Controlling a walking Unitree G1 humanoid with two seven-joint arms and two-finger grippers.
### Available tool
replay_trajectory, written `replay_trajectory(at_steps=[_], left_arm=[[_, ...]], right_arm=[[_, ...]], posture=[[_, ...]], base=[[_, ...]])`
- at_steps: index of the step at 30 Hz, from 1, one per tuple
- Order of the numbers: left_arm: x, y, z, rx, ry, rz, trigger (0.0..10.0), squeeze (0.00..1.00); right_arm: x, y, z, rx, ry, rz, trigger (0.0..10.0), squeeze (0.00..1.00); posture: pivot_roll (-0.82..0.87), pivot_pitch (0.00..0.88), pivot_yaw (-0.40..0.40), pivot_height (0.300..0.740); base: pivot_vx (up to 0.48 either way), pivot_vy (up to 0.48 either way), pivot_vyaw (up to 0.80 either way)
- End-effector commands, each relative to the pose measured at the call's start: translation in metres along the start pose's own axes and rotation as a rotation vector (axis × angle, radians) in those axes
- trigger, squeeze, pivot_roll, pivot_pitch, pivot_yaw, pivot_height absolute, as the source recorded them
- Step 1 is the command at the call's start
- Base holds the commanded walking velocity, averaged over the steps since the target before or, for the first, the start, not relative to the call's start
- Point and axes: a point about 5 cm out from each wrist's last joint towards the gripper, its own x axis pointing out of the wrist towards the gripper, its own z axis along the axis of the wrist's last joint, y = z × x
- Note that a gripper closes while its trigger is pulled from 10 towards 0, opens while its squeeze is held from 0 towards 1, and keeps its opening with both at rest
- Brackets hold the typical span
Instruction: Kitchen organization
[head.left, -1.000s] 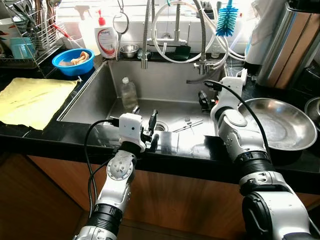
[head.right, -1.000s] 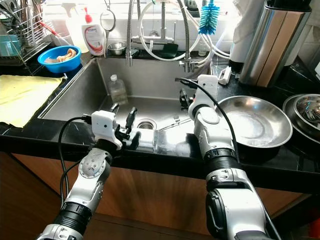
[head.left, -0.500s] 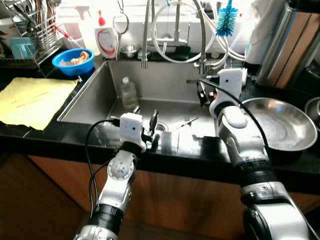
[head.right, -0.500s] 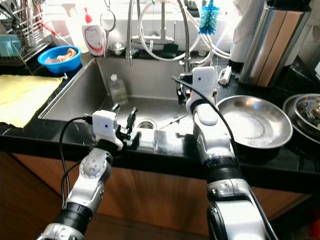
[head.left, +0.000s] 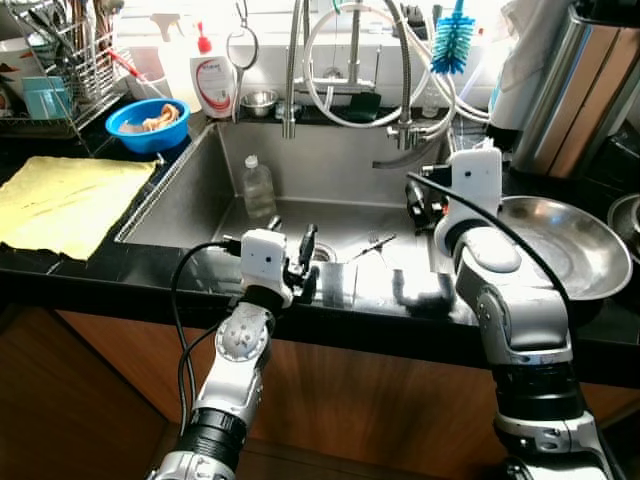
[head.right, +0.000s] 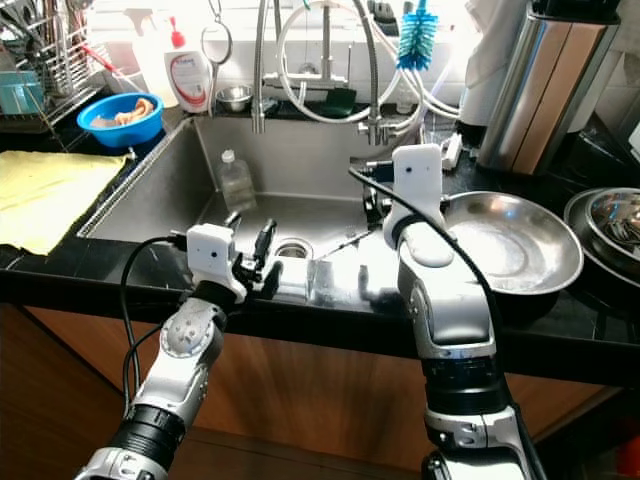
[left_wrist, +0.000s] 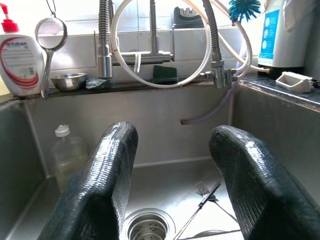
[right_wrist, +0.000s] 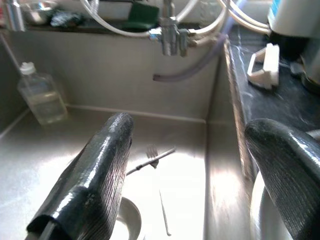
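A fork (head.left: 375, 243) lies on the floor of the steel sink (head.left: 190, 195), near the drain (left_wrist: 147, 225). A clear plastic bottle (head.left: 258, 188) stands at the sink's back left. My left gripper (head.left: 290, 232) rests at the sink's front rim, open, with nothing between its fingers (left_wrist: 112, 170). My right gripper (head.left: 418, 205) hangs over the sink's right wall, open wide and empty. One of its fingers (right_wrist: 100, 170) is above the basin, the other is toward the counter. The fork (right_wrist: 155, 157) lies ahead of it.
A large steel bowl (head.left: 570, 245) sits on the right counter beside my right arm. A yellow cloth (head.left: 65, 200), a blue bowl (head.left: 148, 117) and a dish rack (head.left: 60, 60) are on the left. A soap bottle (head.left: 213, 80), faucet hoses (head.left: 292, 70) and a blue brush (head.left: 452, 45) line the back.
My right arm has risen and its wrist has shifted slightly right, toward the steel bowl. The left arm has stayed at the sink's front rim.
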Motion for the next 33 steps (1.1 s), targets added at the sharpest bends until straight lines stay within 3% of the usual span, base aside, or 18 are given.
replay_trajectory(at_steps=[1, 3, 4, 5, 30, 31, 33], left_arm=[[0.003, 0.000, 0.001, -0.010, -0.005, -0.003, 10.0, 0.00], [0.003, 0.000, 0.001, -0.010, -0.004, -0.004, 10.0, 0.00], [0.003, 0.000, 0.001, -0.010, -0.004, -0.007, 10.0, 0.00], [0.002, 0.000, 0.001, -0.010, -0.004, -0.008, 10.0, 0.00], [0.002, -0.003, -0.002, -0.022, 0.012, -0.039, 10.0, 0.00], [0.002, -0.004, -0.002, -0.022, 0.013, -0.040, 10.0, 0.00], [0.002, -0.004, -0.002, -0.022, 0.014, -0.041, 10.0, 0.00]], right_arm=[[-0.005, -0.002, 0.000, 0.007, 0.007, -0.012, 10.0, 1.00], [-0.006, -0.005, -0.003, 0.003, 0.026, -0.026, 10.0, 1.00], [-0.007, -0.006, -0.005, -0.007, 0.043, -0.038, 10.0, 0.86], [-0.008, -0.007, -0.006, -0.011, 0.051, -0.042, 10.0, 0.00], [-0.004, -0.012, -0.030, 0.039, 0.161, -0.102, 10.0, 0.00], [-0.004, -0.012, -0.031, 0.045, 0.164, -0.099, 0.0, 0.00], [-0.004, -0.011, -0.031, 0.052, 0.165, -0.097, 0.0, 0.00]], posture=[[-0.18, 0.000, 0.045, 0.740], [-0.19, 0.000, 0.044, 0.740], [-0.18, 0.000, 0.041, 0.740], [-0.18, 0.000, 0.041, 0.740], [-0.18, 0.000, 0.042, 0.740], [-0.18, 0.000, 0.039, 0.740], [-0.18, 0.000, 0.039, 0.740]], base=[[0.000, 0.000, 0.00], [0.000, 0.000, 0.00], [0.000, 0.000, 0.00], [0.000, 0.000, 0.00], [0.000, 0.000, 0.00], [0.000, 0.000, 0.00], [0.000, 0.000, 0.00]])
